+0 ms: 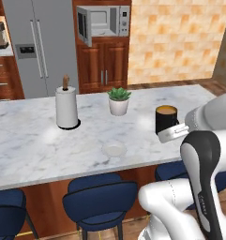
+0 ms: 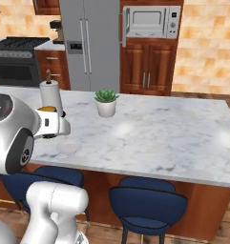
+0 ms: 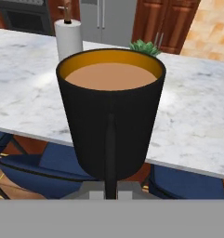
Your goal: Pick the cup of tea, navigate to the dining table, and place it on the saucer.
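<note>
Left base view
- Surface: the dining table [image 1: 34,145] is one long marble top on a reddish wood base, its near edge running across the lower half of the picture.
- Room: one steel fridge [image 1: 39,44], one microwave [image 1: 103,22] above wood cabinets, and a tan tiled wall at the right.
- On the table: one paper towel roll [image 1: 66,105] near the far edge, one plant pot [image 1: 118,101] to its right, and one saucer [image 1: 114,150] close to the near edge.
- Stools: three navy stools [image 1: 99,199] show along the near side, partly hidden.
- Cup of tea [image 1: 166,118]: one black mug, raised near the table's right part, well apart from the saucer.
- Gripper [image 1: 173,132]: closed at the mug's near side, gripping it; the fingertips themselves cannot be made out.

Right base view
- Surface: the same marble top stretches to its right end.
- Room: one black stove [image 2: 18,62] at the far left, with the fridge and microwave behind the table.
- On the table: the towel roll, the plant pot and the saucer [image 2: 69,146] near the near edge, just right of the arm.
- Stools: two navy stools show clearly.
- Cup: a sliver of its rim shows behind the arm's white body.

Hand view
- Cup of tea [image 3: 111,116]: upright, tan liquid near the rim, held over the table's near edge.
- Gripper [image 3: 110,186]: jaws closed on the mug's handle side.
</note>
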Robot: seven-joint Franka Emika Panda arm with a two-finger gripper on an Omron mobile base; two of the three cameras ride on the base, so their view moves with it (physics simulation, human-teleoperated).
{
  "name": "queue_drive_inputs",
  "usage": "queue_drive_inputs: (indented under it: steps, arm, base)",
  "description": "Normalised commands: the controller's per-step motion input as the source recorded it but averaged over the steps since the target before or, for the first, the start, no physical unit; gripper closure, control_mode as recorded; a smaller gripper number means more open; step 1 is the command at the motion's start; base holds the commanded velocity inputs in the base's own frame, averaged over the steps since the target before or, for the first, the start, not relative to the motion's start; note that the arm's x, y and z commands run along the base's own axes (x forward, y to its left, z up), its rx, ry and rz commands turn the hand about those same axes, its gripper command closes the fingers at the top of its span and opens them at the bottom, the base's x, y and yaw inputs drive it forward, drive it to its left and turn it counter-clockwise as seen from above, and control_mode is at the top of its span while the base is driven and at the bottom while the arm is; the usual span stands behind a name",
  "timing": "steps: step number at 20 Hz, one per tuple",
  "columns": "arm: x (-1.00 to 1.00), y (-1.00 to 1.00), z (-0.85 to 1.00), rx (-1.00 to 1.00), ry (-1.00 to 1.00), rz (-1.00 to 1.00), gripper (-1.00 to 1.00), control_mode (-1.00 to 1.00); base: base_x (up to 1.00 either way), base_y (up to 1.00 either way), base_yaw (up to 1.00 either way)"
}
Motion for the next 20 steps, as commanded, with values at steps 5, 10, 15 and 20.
queue_drive_inputs:
  steps: [5,10,15,20]
  arm:
    - [0.0,0.0,0.0,0.0,0.0,0.0,1.0,1.0]
    - [0.53,0.01,0.0,0.0,0.08,0.01,1.0,-1.0]
    - [1.0,0.04,-0.02,0.0,0.21,0.14,1.0,-1.0]
    - [1.0,0.0,-0.24,0.0,0.2,0.26,1.0,-1.0]
  base:
    - [0.0,0.0,0.0]
    - [0.05,0.0,0.0]
    - [0.0,0.0,0.0]
    - [0.0,0.0,0.0]
